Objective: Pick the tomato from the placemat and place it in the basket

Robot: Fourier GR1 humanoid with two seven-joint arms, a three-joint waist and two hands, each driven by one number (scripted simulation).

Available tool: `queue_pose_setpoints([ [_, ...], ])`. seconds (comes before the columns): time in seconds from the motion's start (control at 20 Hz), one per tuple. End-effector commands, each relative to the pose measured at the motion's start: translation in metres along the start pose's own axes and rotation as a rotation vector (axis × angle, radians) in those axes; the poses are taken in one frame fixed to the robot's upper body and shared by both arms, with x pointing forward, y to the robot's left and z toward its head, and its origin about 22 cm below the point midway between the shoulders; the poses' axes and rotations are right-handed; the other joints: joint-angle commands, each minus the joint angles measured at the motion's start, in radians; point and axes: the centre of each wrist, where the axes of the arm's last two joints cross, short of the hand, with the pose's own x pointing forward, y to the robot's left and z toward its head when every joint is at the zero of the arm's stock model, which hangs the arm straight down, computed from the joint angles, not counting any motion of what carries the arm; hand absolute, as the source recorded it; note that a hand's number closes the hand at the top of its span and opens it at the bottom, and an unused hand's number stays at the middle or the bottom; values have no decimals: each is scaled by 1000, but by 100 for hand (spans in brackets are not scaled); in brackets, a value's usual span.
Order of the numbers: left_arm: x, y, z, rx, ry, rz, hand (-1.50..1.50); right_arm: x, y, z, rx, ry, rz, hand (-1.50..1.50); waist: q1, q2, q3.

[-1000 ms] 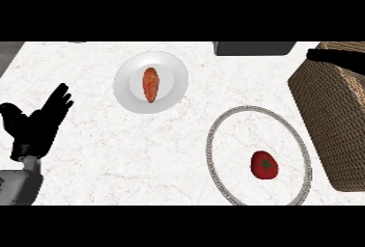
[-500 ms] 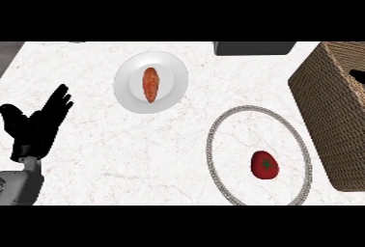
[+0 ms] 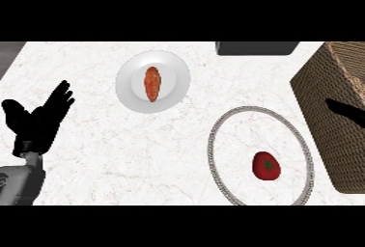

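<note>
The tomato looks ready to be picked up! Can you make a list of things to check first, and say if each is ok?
1. Tomato lies on the round placemat: ok.
2. Nothing sits on top of the tomato: ok.
3. Wicker basket stands right of the placemat: ok.
4. Right robot hand close to the tomato: not ok; only a dark part shows at the right edge, over the basket.
5. Right robot hand open for grasping: cannot tell.
6. Left robot hand out of the way: ok; it rests open at the left edge, far from the plate holding an orange food item.
</note>
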Motion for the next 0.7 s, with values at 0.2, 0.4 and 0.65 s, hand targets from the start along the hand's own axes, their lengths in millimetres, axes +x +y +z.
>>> queue_pose_setpoints([
  [0.2,6,2,6,-2,13,5,0,-24,81,-42,-80,-53,-85,-150,7,0,0],
  [0.4,8,-18,16,-12,22,9,0,-46,90,-68,-52,-13,-73,-150,10,-1,-1],
  [0.65,7,10,4,7,16,1,0,-49,111,-77,25,27,-25,-150,3,-1,-1],
])
